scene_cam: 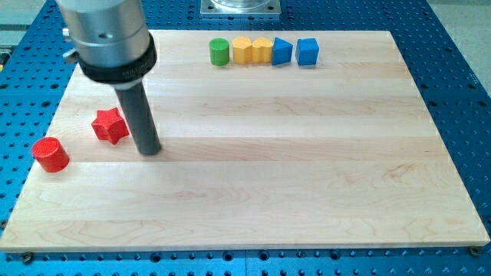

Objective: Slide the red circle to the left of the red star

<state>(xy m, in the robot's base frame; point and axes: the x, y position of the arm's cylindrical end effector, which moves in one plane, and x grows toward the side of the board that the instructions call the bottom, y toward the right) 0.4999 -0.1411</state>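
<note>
The red circle [51, 154] is a short red cylinder near the board's left edge. The red star [110, 126] lies up and to the right of it, with a gap between them. My tip [149, 150] rests on the board just right of the red star, slightly lower than it, and well right of the red circle. The tip touches neither block.
A row of blocks sits at the view's top: a green circle [219, 51], a yellow block [242, 50], a second yellow block [262, 50], a blue block [282, 50] and a blue cube [308, 51]. The wooden board [307, 169] lies on a blue perforated table.
</note>
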